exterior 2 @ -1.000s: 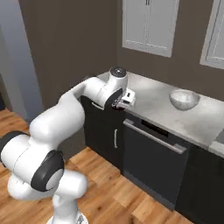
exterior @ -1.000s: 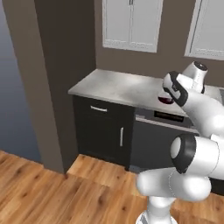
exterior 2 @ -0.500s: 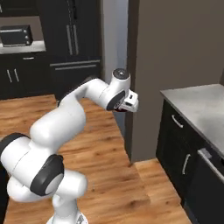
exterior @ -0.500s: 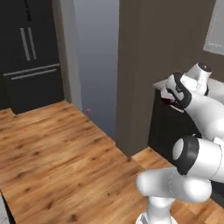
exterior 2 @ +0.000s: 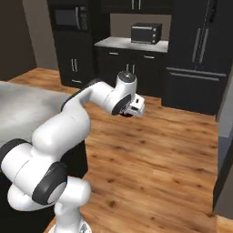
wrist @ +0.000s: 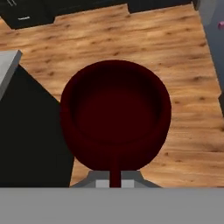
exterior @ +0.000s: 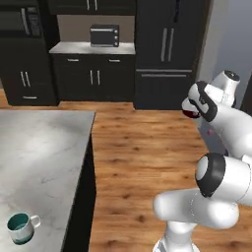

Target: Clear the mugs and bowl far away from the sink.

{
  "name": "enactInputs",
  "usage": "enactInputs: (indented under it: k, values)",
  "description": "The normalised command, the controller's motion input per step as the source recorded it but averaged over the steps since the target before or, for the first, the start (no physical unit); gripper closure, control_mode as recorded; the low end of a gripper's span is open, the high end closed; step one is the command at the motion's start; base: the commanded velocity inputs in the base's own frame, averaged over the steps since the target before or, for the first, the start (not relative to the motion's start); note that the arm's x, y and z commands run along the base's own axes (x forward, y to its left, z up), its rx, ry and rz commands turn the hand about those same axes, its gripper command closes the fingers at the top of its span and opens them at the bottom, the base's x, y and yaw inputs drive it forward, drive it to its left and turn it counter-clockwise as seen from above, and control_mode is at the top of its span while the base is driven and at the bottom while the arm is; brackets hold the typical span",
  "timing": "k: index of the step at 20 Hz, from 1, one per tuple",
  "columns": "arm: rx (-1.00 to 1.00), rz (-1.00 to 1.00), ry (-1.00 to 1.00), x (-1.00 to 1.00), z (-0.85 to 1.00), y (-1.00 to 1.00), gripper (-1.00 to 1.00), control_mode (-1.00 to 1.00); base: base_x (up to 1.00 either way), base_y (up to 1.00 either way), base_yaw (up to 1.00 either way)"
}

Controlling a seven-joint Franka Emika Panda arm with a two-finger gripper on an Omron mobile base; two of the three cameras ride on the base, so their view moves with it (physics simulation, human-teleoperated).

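— Dark kitchen, wood floor [exterior: 142, 147], grey marble table [exterior: 39, 147] at left. Where's the red mug?

— The dark red mug [wrist: 114, 114] is clenched by its handle in the end effector [exterior 2: 132, 109], carried over open floor. The teal mug [exterior: 20, 228] already stands on the table's near corner.

— So which step?

— Transport, I'd judge. Next: bring the red mug over the table and lower it clear of the teal one.

— And a second ago?

— The views faced a counter with wall cabinets; the base has since swung round.
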Motion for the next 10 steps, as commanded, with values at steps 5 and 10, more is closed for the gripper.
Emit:
enactInputs:
  k: [5,10]
  values:
    - [0.00,0.00,0.00,0.00,0.00,0.00,1.00,1.00,-0.21,-0.03,0.92]
    - [0.00,0.00,0.00,0.00,0.00,0.00,1.00,1.00,-0.26,-0.10,0.85]
